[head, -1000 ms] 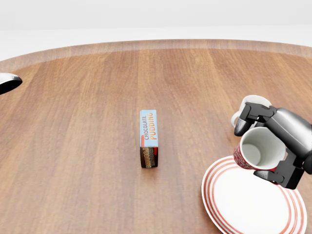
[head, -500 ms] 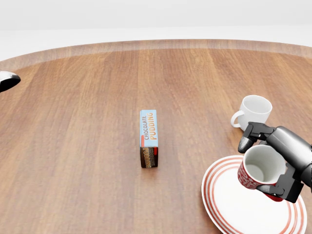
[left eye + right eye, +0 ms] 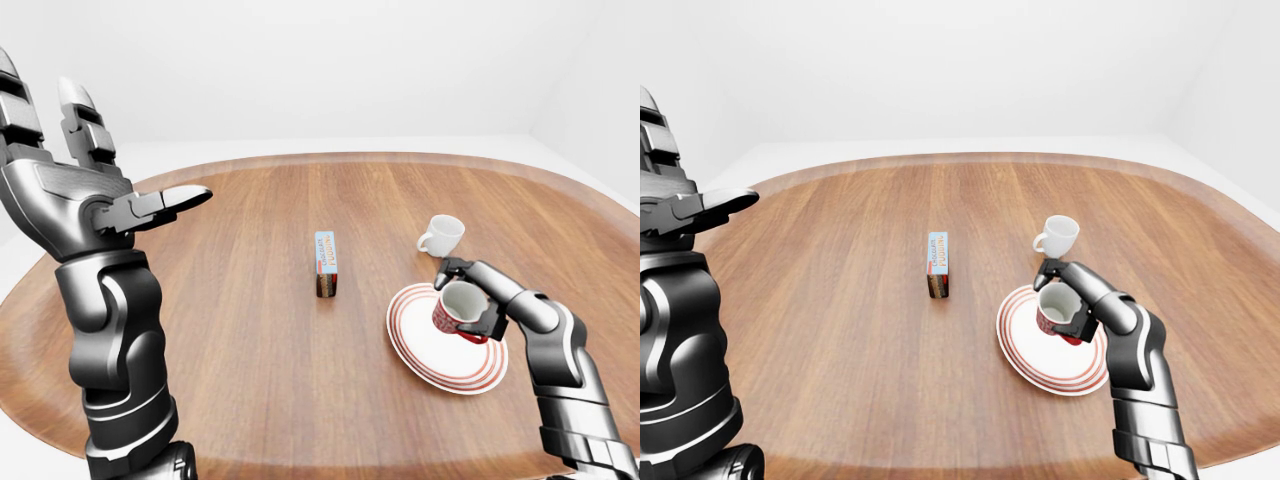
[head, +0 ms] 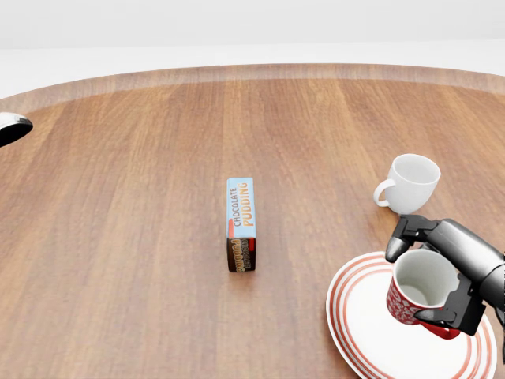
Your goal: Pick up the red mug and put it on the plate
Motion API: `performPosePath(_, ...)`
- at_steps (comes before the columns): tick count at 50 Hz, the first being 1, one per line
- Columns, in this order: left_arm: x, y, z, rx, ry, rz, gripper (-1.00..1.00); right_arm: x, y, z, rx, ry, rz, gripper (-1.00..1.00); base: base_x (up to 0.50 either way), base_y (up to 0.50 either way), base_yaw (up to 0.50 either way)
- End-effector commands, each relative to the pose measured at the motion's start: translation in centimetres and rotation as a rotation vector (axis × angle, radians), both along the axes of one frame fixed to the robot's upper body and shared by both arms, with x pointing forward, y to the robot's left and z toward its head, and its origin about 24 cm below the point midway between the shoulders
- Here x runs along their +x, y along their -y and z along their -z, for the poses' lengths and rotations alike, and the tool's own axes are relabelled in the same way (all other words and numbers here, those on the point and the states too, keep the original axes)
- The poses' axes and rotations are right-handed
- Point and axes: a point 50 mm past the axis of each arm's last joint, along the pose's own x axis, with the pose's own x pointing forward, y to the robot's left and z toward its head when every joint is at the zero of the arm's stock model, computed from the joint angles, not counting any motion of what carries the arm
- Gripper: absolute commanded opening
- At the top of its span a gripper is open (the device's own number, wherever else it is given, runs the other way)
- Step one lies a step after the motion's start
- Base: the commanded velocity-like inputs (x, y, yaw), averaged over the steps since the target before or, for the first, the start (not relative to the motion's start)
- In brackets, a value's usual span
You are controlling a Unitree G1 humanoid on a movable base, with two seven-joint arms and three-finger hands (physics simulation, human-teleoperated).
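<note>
Your right hand [image 4: 442, 272] has its dark fingers wrapped round the red mug [image 4: 418, 292], which sits over the plate [image 4: 371, 332] at the near right of the table [image 4: 118, 237]. The mug's axis stands nearly upright, tipped slightly; its white mouth faces up toward you and its handle points near-right. You cannot tell whether its base touches the glossy, red-ringed plate. Your left hand [image 3: 75, 190] is raised, fingers spread. A white mug [image 4: 410, 183] stands just beyond; a pudding box [image 4: 241, 223] lies mid-table on wood grain.
</note>
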Motion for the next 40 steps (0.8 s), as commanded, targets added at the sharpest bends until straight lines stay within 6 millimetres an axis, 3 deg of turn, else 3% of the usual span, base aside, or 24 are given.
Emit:
performPosePath(1,0.1,-0.1,0.0,0.000,-0.002,-0.002,1.00,-0.1,0.2,1.3,0.043,-0.049,0.007,-1.00,0.00,0.00,0.00)
performPosePath(40,0.1,-0.2,0.1,0.005,-0.009,-0.005,1.00,0.1,0.0,3.2,0.117,-0.119,0.012,-1.00,0.00,0.00,0.00)
